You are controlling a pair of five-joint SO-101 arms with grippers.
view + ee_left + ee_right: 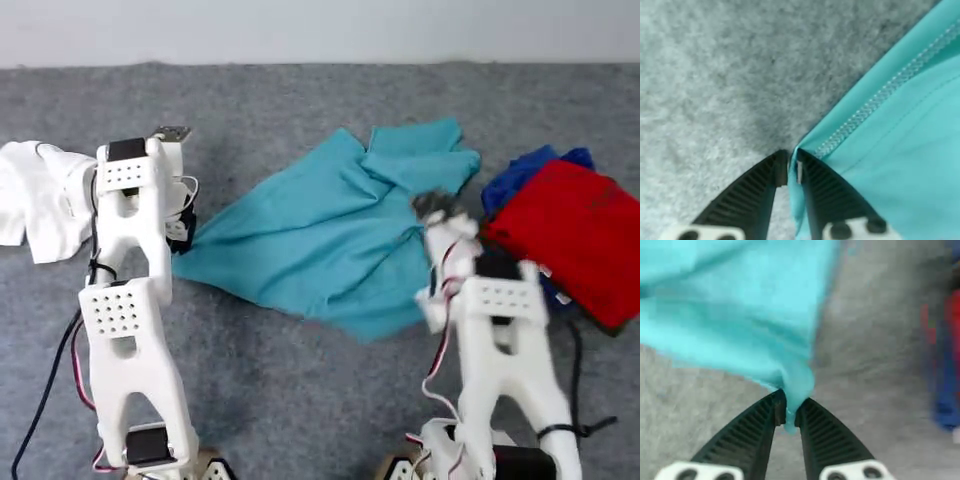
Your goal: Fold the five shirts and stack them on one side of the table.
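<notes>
While both grippers hold the teal shirt [330, 230], I judge that the fold depends on its long axis, which in the high view runs from about 8 o'clock to 2 o'clock. My left gripper [792, 167] is closed on the hem corner at the 9 o'clock end, and my right gripper [790, 412] pinches the cloth at the 3 o'clock edge. The red shirt [575, 235], lying on the blue shirt [520, 175], is at 3 o'clock, nearer to the right gripper.
</notes>
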